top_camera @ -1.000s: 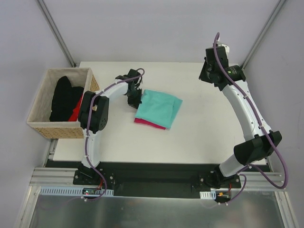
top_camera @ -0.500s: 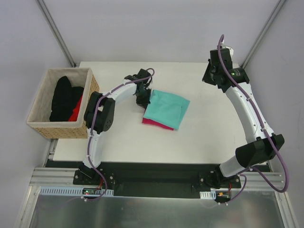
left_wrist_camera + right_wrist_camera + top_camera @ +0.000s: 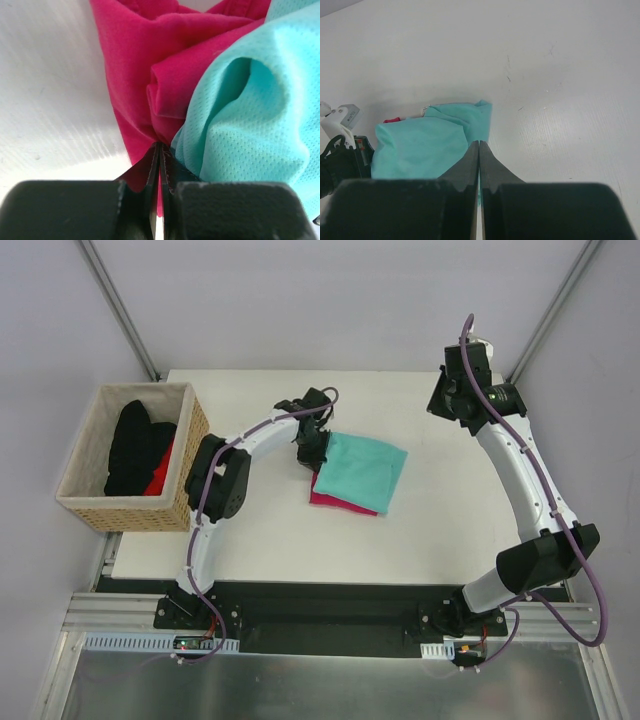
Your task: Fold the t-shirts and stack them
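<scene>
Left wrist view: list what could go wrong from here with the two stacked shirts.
1. The left gripper, shut, meets the bunched edge of the pink t-shirt and teal t-shirt; pressing there may crumple the folds.
2. The teal one lies offset over the pink one; a tug could slide them apart.

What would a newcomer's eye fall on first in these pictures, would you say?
The bright teal t-shirt lying folded on the magenta-pink t-shirt in the middle of the table, with the left gripper, shut, right at the stack's left edge. Next, the wicker basket at the far left, holding a black garment and something red.
</scene>
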Controlling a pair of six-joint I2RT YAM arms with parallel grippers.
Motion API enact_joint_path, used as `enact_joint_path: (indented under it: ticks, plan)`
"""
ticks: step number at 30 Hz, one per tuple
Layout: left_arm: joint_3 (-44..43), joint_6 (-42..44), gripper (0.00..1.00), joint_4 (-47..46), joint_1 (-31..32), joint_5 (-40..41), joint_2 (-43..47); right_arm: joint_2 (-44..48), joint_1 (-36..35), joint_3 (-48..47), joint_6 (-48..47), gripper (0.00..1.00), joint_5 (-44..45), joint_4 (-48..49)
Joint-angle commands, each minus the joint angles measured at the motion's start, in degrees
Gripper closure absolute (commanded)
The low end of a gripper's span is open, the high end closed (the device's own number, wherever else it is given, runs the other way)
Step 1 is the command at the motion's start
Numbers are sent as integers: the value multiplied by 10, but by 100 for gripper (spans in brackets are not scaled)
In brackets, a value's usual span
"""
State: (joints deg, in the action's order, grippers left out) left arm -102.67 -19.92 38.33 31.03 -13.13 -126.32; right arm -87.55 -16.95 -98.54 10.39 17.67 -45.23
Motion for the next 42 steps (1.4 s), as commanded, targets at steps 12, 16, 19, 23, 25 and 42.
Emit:
enact_joint_path:
  ticks: [12,16,19,23,25,42]
  plan:
    - [-63,16,100,31,45,-27,-22,29,3,3,9,99,-4,20]
    - [-80,18,100,37,54,-31,-32,31,4,6,10,99,-2,20]
    - [-85,20,100,41,58,-33,-35,31,4,5,10,99,-3,20]
    - [-85,22,100,44,61,-35,-37,29,4,4,11,99,-6,21]
    - [-86,23,100,44,62,-36,-37,29,5,3,11,99,-7,22]
    - [-89,23,84,61,66,1,-36,6,5,-9,15,99,-23,15]
